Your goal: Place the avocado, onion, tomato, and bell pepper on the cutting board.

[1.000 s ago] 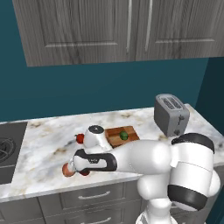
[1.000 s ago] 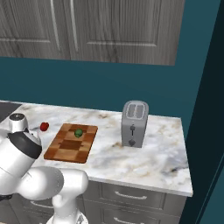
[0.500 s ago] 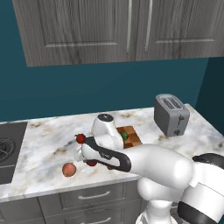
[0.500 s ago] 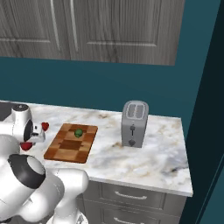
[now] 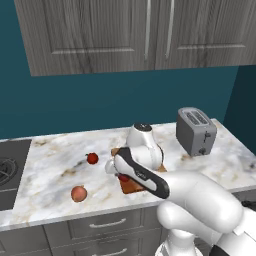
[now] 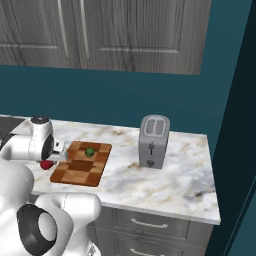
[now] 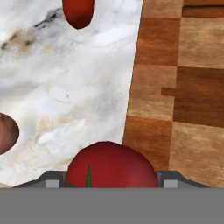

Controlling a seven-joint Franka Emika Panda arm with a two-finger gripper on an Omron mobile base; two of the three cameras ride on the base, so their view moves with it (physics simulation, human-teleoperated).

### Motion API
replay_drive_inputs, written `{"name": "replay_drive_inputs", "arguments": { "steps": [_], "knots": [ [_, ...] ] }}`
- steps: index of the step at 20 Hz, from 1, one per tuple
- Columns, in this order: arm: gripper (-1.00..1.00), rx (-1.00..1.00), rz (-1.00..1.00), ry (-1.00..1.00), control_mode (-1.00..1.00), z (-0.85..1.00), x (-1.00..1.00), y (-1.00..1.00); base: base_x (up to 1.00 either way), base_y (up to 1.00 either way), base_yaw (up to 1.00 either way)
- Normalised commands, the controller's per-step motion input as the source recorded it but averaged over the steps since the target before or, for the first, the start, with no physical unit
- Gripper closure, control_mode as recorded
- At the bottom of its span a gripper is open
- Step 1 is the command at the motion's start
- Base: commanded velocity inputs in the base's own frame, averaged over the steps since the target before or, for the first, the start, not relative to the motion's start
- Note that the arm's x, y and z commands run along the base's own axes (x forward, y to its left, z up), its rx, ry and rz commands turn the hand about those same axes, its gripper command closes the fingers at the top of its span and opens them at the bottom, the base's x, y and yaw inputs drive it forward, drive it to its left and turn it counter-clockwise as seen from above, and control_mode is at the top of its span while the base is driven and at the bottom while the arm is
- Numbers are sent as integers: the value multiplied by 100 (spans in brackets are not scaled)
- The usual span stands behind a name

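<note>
Marble counter (image 5: pixel 60 170): tomato (image 7: pixel 111 165) between jaws beside cutting board (image 7: pixel 179 87)

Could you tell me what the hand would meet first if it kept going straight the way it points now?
Probably the marble counter beside the cutting board edge; the hand carries a tomato, which would likely touch first. Depth is unclear.

Tomato (image 7: pixel 111 164): you see it red and round with a green stem mark, held up between the tool's fingers, at the cutting board's edge.
Cutting board (image 6: pixel 80 170): checkered wood, flat on the table.
Avocado (image 6: pixel 89 152): dark green, on the board.
Onion (image 5: pixel 78 193): peach-pink, on the table, well apart from the board.
Bell pepper (image 5: pixel 92 158): red, near the board.
</note>
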Motion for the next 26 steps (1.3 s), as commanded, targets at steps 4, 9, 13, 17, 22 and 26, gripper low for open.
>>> {"name": "replay_drive_inputs", "arguments": {
  "steps": [4,9,13,17,22,26],
  "knots": [
    [100,-3,-13,11,-100,0,62,-63,0,0,0],
    [100,0,-8,11,-100,0,86,-44,0,0,0],
    [100,0,-1,10,-100,0,93,-15,0,0,0],
    [100,-2,0,4,-100,0,39,0,0,0,0],
    [100,-3,0,0,-100,-7,0,0,0,0,0],
    [100,-9,0,0,-100,-24,0,3,0,0,0]
  ]
}}
